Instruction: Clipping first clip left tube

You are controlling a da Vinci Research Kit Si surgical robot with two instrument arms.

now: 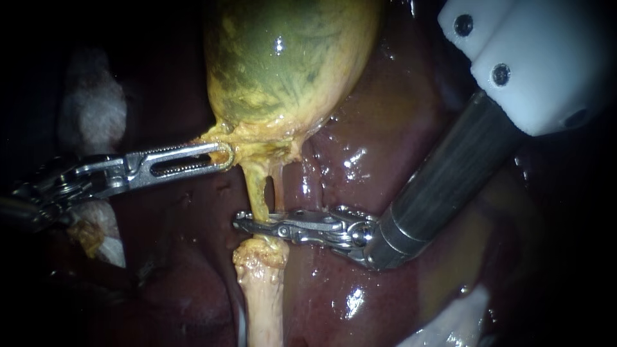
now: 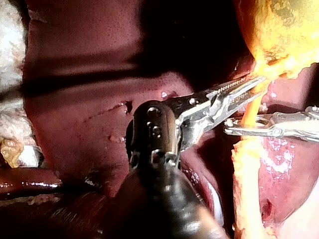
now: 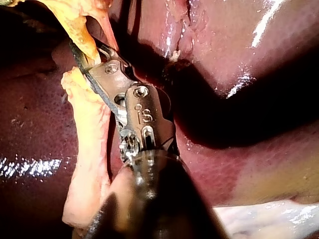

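The right instrument [image 1: 241, 223] should squeeze squarely across the left tube [image 1: 256, 193], tips past it and off the liver [image 1: 385, 128]; its jaws clench that tube below the gallbladder [image 1: 289, 58]; the left instrument [image 1: 223, 155] grasps the gallbladder's neck, seemingly stretching the yellow, fatty tube upright.

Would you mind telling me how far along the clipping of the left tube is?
Done: the left instrument grips tissue at the neck of the gallbladder, exposing the left tube. In hand: the right instrument is clamped across that tube. Left: no separate clip shows; releasing and withdrawing remain.
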